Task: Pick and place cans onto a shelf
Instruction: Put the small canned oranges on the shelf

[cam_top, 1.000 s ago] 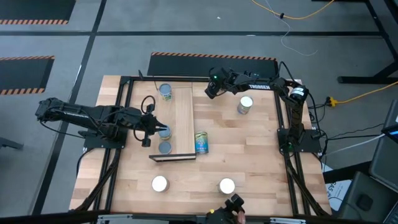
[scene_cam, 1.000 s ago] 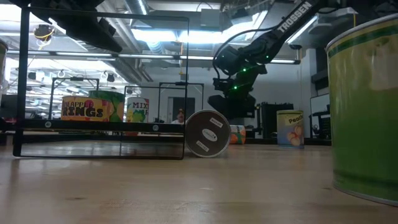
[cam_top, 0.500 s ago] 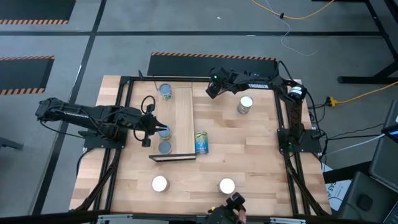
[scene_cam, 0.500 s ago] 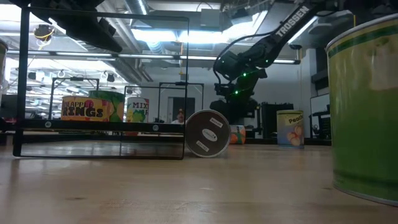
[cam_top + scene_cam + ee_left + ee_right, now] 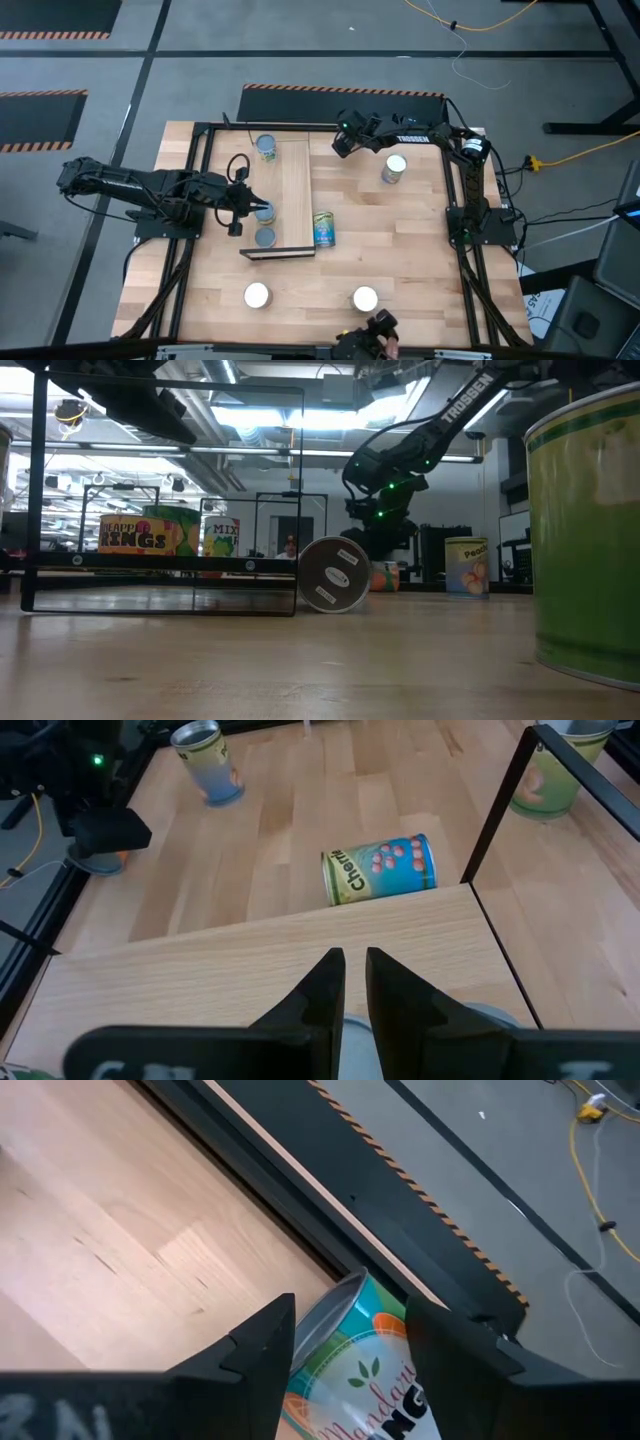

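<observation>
Fingers of the left gripper drawn almost together, thin gap between them. They sit over the grey top of a can on the shelf, about midway along its left row. Cannot tell whether they pinch anything on that can.

Right gripper at the far side of the desk, just right of the shelf's far end. Its fingers are partly open and hold nothing. The mandarin-label can shows between them in the right wrist view. In the low view that can lies on its side on the desk below the raised gripper, apart from it.

Shelf: long light-wood plank, dark edge at the near short end. Three cans on it, all in the left row:
- far-end can, upright
- the one under the left gripper
- near-end can, just beside it, close to the dark edge

Right row bare wood.

Off the shelf:
- blue-and-yellow can on its side, just beside the shelf's right edge at the near end; its round end faces the low camera
- upright can on the right half of the desk, near the right gripper
- two white-topped cans near the front edge, well apart
</observation>
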Available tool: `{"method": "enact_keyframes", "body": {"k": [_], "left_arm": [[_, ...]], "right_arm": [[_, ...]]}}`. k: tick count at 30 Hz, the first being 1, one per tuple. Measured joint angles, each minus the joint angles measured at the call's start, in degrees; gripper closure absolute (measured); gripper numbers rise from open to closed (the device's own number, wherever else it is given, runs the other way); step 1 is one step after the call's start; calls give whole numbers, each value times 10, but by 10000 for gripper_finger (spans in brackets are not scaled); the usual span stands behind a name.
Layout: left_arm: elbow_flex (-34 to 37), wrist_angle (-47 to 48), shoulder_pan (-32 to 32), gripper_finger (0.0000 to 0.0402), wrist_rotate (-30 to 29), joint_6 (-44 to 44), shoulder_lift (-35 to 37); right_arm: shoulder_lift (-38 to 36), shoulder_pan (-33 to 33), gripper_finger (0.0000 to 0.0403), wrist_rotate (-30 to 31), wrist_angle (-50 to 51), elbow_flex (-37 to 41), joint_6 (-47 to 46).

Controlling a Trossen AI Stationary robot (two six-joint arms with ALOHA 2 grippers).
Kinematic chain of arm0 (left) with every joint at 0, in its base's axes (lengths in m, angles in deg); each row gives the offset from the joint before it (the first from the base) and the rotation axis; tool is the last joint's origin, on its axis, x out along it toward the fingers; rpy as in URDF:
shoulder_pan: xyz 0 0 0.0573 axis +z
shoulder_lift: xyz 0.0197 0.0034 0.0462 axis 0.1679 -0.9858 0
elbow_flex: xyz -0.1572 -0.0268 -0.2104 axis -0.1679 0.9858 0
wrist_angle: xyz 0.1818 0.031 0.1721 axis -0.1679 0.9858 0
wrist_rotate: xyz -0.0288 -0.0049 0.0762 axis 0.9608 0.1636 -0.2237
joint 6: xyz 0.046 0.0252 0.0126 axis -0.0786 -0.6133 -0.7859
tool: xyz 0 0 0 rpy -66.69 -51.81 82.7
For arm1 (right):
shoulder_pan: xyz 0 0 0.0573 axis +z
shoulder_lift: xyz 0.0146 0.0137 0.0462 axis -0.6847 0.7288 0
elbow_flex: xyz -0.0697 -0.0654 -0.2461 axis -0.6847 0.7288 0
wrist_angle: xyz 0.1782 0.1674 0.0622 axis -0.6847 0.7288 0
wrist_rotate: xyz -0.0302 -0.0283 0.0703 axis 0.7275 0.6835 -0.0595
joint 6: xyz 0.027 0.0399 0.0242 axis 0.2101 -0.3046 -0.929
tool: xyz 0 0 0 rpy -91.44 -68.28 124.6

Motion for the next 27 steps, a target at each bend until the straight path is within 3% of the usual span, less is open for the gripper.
{"method": "enact_keyframes", "body": {"k": [18, 27], "left_arm": [[0, 0, 0, 363, 0, 0, 0], [0, 0, 0, 363, 0, 0, 0]], "right_arm": [[0, 3, 209, 85, 76, 0, -18], [4, 3, 209, 77, 150, 3, -55]]}}
